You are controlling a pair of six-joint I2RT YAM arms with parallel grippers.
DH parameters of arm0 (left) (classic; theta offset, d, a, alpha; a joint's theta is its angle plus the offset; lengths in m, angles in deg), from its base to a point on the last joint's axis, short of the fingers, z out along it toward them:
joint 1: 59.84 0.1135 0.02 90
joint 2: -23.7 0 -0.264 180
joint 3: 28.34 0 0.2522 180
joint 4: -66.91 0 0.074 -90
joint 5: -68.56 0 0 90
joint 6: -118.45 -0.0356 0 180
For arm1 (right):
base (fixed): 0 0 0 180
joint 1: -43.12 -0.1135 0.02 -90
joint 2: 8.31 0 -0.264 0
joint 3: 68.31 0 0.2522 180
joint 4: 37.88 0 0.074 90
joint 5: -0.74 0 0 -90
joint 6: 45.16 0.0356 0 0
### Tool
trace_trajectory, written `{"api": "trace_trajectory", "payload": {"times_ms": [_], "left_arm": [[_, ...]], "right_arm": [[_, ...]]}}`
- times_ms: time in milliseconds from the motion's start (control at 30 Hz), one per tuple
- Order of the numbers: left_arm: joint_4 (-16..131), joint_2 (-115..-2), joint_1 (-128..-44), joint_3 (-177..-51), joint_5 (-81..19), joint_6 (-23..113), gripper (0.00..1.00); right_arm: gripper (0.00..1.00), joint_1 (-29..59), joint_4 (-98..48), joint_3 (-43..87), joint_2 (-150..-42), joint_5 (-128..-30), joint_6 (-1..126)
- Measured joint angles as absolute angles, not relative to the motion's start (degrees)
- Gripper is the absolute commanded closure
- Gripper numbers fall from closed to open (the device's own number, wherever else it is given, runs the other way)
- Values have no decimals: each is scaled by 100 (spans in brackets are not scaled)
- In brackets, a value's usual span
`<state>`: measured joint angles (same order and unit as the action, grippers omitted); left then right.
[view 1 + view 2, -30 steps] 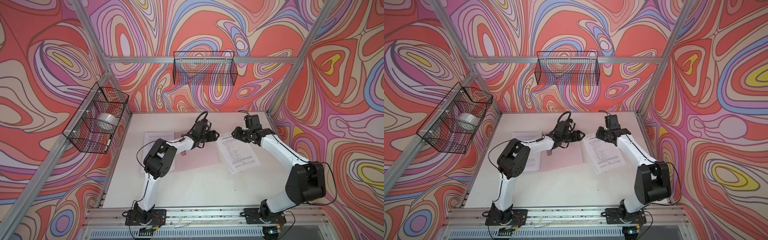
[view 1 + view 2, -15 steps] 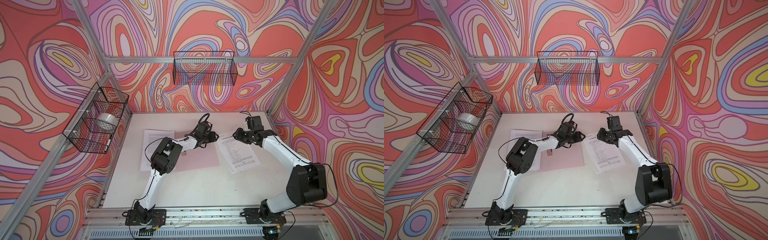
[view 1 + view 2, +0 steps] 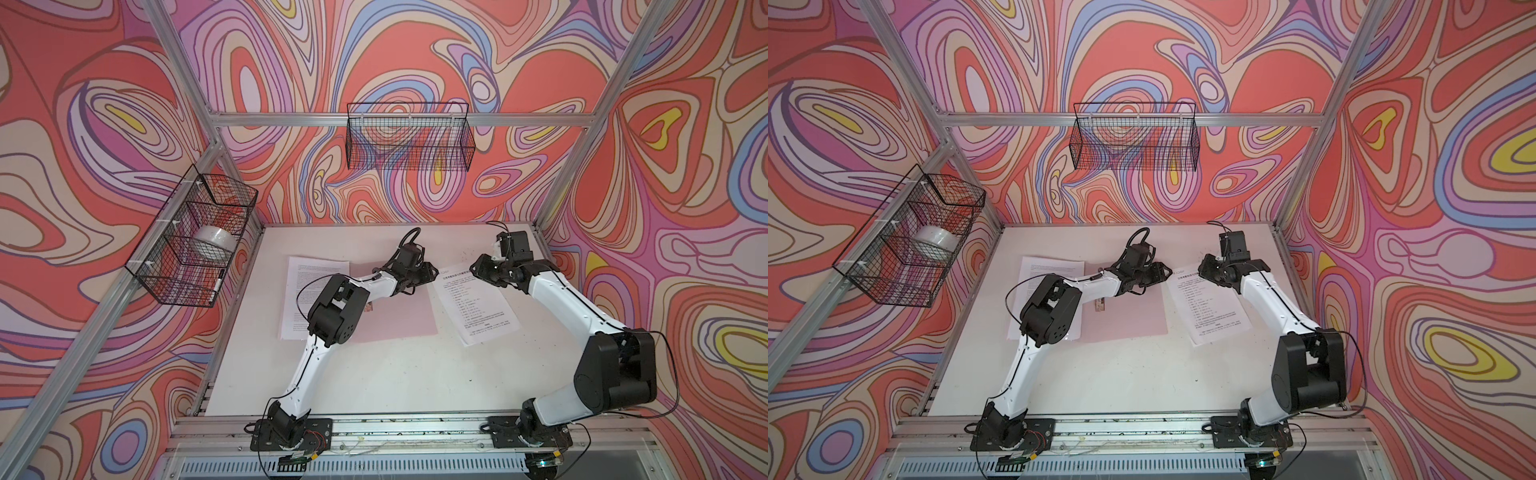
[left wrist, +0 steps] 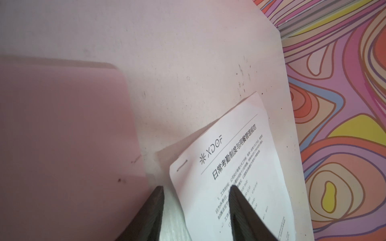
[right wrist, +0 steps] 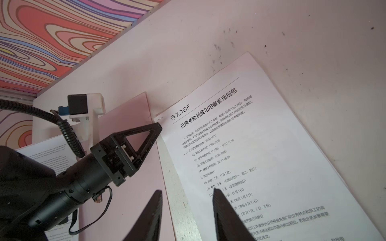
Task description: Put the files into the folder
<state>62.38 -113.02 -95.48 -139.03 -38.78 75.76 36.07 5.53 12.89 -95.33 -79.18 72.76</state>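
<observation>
The pale pink folder (image 3: 399,316) (image 3: 1133,316) lies open and flat mid-table. One of the files, a stapled white printed set (image 3: 473,303) (image 4: 240,167) (image 5: 261,156), lies just right of it, its stapled corner curling up slightly. Another white sheet (image 3: 307,299) rests at the folder's left side, partly under my left arm. My left gripper (image 3: 430,274) (image 4: 195,187) is open, and its fingers straddle the stapled set's edge by that corner. My right gripper (image 3: 478,268) (image 5: 187,191) is open above the top part of the stapled set, holding nothing.
A small metal clip (image 3: 369,308) sits on the folder's spine. A wire basket (image 3: 195,241) holding a white tape roll (image 3: 214,241) hangs on the left wall; a second basket (image 3: 409,141) hangs on the back wall. Aluminium posts frame the table.
My left gripper has reached further right across the folder to the stapled set's corner and narrowed its jaws. The right gripper has barely moved.
</observation>
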Motion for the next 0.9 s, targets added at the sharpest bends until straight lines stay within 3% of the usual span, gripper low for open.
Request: {"api": "trace_trajectory", "payload": {"times_ms": [233,467,533,633,667,900], "left_arm": [[6632,-11486,-9537,-13975,-3961,7801,52],[6791,-11582,-9508,-13986,-4088,7845,65],[6789,-11589,-9502,-13983,-4099,7843,71],[6752,-11593,-9500,-13970,-4117,7865,97],[6732,-11593,-9502,-13964,-4123,7862,100],[6794,-11578,-9500,-13868,-4398,7858,100]], "right_arm": [[59,3609,481,1188,-9467,-7765,7282],[59,3631,372,1120,-9461,-7636,7300],[59,3631,339,1094,-9461,-7618,7302],[59,3631,291,1075,-9461,-7596,7311],[60,3631,265,1066,-9461,-7588,7320],[60,3631,155,981,-9461,-7459,7383]]}}
